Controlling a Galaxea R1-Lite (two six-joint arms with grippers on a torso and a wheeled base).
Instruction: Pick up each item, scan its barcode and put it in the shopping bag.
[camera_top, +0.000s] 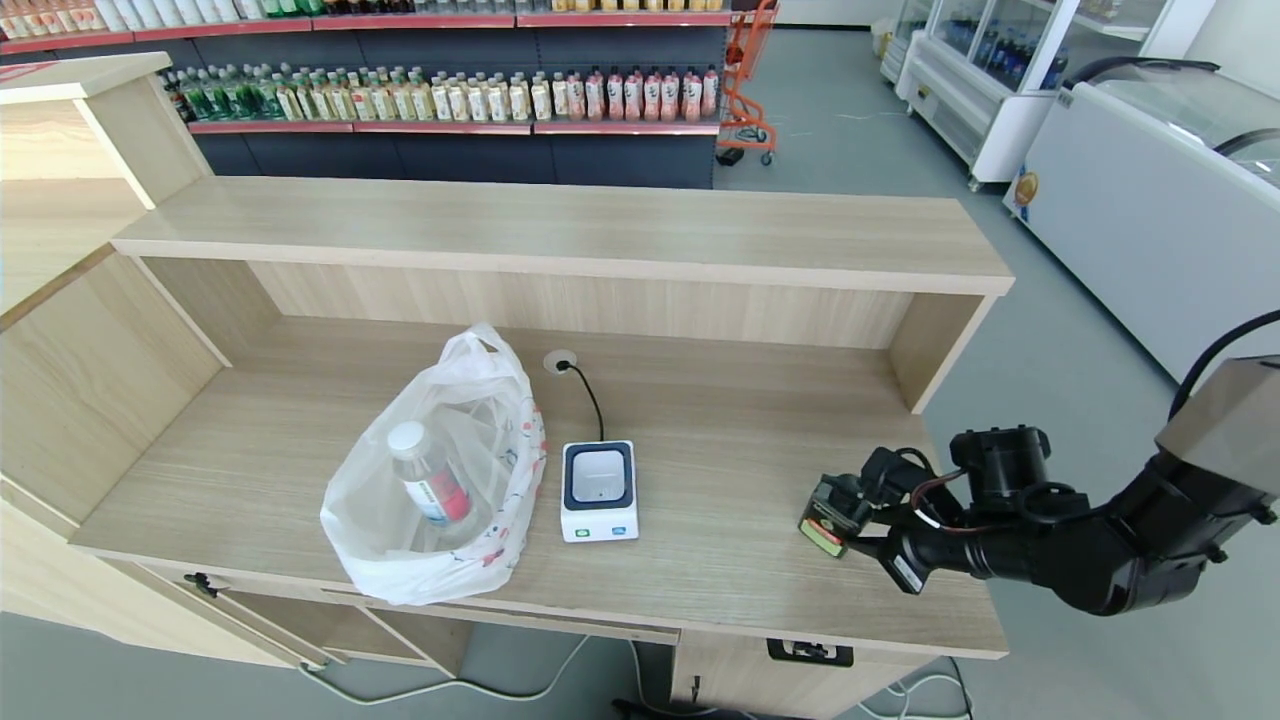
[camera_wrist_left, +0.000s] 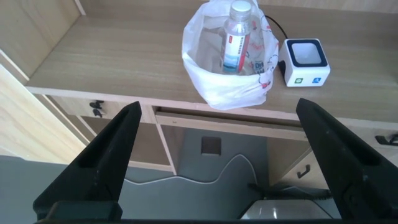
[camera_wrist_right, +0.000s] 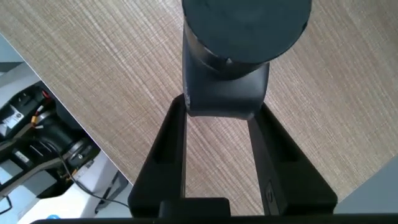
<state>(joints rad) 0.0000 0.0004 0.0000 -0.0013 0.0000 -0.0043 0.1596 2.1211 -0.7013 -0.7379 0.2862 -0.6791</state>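
Observation:
A white plastic shopping bag (camera_top: 500, 520) stands open on the left half of the wooden counter (camera_top: 750, 440), with a clear bottle (camera_top: 430, 480) with a white cap and red label upright inside. Just right of the bag sits the white barcode scanner (camera_top: 598, 488). Over the counter's right end my right gripper (camera_top: 850, 515) is shut on a small dark bottle (camera_top: 825, 522) with a red and green label. In the right wrist view the fingers (camera_wrist_right: 171, 143) clamp the dark bottle (camera_wrist_right: 245, 25) above the wood. My left gripper (camera_wrist_left: 217, 162) hangs open in front of and above the counter, facing the bag (camera_wrist_left: 214, 87), bottle (camera_wrist_left: 236, 37) and scanner (camera_wrist_left: 305, 59).
A raised ledge (camera_top: 560, 235) runs along the counter's back, with side walls at both ends. The scanner's black cable (camera_top: 590, 395) leads to a hole behind it. Drawers (camera_wrist_left: 211, 134) sit under the front edge. Freezers (camera_top: 1150, 190) stand to the right.

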